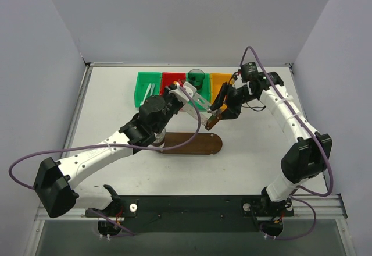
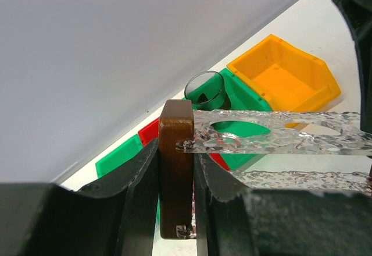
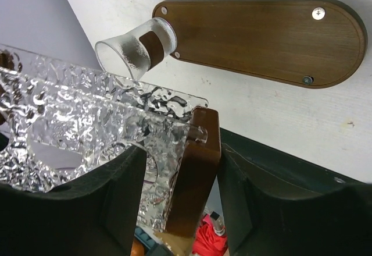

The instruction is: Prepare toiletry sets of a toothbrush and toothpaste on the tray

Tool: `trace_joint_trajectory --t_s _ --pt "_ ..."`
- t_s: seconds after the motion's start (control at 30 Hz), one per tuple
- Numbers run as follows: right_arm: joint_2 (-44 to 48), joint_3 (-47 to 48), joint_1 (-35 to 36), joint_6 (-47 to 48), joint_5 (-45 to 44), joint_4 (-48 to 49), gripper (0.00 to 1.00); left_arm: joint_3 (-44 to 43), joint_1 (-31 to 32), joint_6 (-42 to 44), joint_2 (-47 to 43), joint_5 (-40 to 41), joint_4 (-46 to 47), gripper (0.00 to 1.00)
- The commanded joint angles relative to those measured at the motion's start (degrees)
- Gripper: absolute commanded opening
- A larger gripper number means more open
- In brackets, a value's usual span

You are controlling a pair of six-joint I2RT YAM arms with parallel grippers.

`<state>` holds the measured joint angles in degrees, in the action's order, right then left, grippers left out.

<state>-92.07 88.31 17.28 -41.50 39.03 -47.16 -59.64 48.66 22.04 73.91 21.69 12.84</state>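
Note:
Both grippers are at a rack of clear textured plates [image 3: 87, 105] with brown wooden end blocks, held tilted in the air above the tray [image 1: 197, 144]. My left gripper [image 1: 185, 90] is shut on one wooden block [image 2: 176, 174]. My right gripper's [image 1: 220, 115] jaws straddle the other block [image 3: 195, 169]; one finger touches it and a gap shows on the other side. White toothbrushes [image 1: 150, 90] lie in the far-left green bin. The toothpaste tubes are not visible. The tray also shows in the right wrist view [image 3: 261, 35], with a clear cup [image 3: 136, 49] at one end.
A row of bins stands at the back: green [image 1: 143, 81], red [image 1: 170, 79], green, and orange [image 1: 220, 81], which looks empty in the left wrist view [image 2: 285, 78]. A dark green cup [image 1: 196, 77] stands in the second green bin. Grey walls enclose the table.

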Motion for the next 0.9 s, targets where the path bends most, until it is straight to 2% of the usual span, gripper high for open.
trace_joint_trajectory --t_s 0.0,0.1,0.2,0.23,0.3,0.33,0.37,0.5,0.53,0.57,0.63,0.67,0.77,0.8,0.87 --pt "-1.4 0.9 -0.1 1.5 3.3 -3.2 0.46 -0.7 1.8 4.1 -1.6 1.9 10.6 0.00" --pt "-2.5 0.5 -0.1 2.2 4.4 -3.6 0.40 -0.3 2.7 5.2 -1.1 2.9 12.2 0.00" --pt "-3.0 0.5 -0.3 2.5 4.6 -3.7 0.28 -0.4 2.8 5.5 -0.6 3.1 12.5 0.00" --pt "-3.2 0.6 -0.5 2.5 4.6 -3.8 0.19 -0.2 2.9 5.6 -0.6 3.3 12.7 0.00" --pt "-3.3 0.7 -0.8 2.5 4.3 -3.7 0.12 0.2 3.2 5.8 -0.4 3.6 12.8 0.00" --pt "-3.4 0.8 -1.2 2.5 4.3 -3.6 0.04 0.3 3.2 5.9 -0.5 3.6 12.8 0.00" --pt "-3.4 0.9 -1.4 2.4 4.2 -3.7 0.00 0.5 3.2 6.0 -0.3 3.6 12.6 0.00" --pt "-3.0 1.7 -2.6 2.6 2.5 -3.6 0.00 1.0 3.4 6.2 0.0 3.8 11.9 0.00" --pt "-2.9 2.0 -2.9 2.8 1.9 -3.5 0.00 1.0 3.4 6.2 0.1 3.7 11.5 0.05" --pt "-2.8 2.6 -3.4 2.9 0.5 -3.4 0.00 1.1 3.4 6.1 0.3 3.7 11.4 0.17" --pt "-2.1 3.3 -4.0 3.3 -1.0 -3.2 0.00 1.0 3.4 6.0 0.6 3.3 11.2 0.29" --pt "-2.0 3.4 -4.5 3.9 -2.6 -3.1 0.00 1.0 3.4 5.9 0.7 3.1 11.1 0.40" --pt "-0.7 3.4 -5.1 4.8 -5.1 -2.2 0.00 0.7 3.5 5.6 1.6 2.5 9.9 0.52" --pt "-0.2 3.4 -5.3 5.0 -6.7 -1.9 0.00 0.8 3.5 5.6 1.8 2.5 10.0 0.60" --pt "0.3 2.8 -5.6 5.4 -8.0 -0.8 0.00 0.8 3.6 5.6 2.0 2.4 10.0 0.66"
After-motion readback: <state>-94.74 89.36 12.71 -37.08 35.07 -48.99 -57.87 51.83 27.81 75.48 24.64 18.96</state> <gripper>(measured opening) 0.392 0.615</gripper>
